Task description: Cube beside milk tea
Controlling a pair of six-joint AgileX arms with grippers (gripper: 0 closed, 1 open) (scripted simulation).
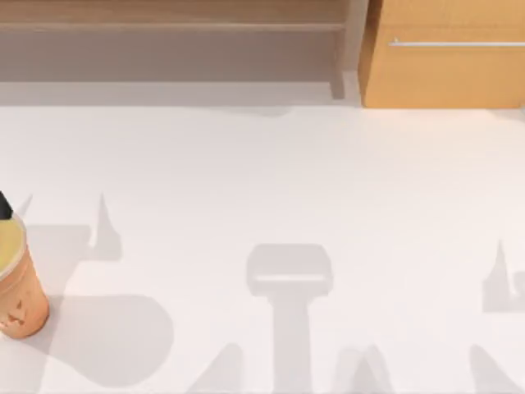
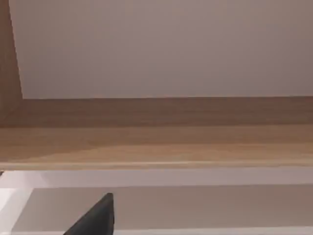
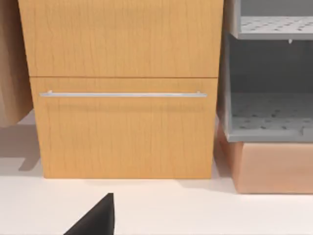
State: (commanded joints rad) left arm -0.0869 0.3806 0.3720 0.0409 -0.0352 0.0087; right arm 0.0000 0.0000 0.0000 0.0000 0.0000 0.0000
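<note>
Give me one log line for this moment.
milk tea: upright, table's left edge | cube: unseen | wooden drawer cabinet: far right

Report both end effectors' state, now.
Left end effector: one dark finger in the left wrist view; cannot be told.
Right end effector: one dark finger, facing the wooden drawer cabinet; cannot be told.

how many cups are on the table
1. The milk tea stands at the table's far left edge in the top view, partly cut off by the frame. Others could sit outside the frame.
</note>
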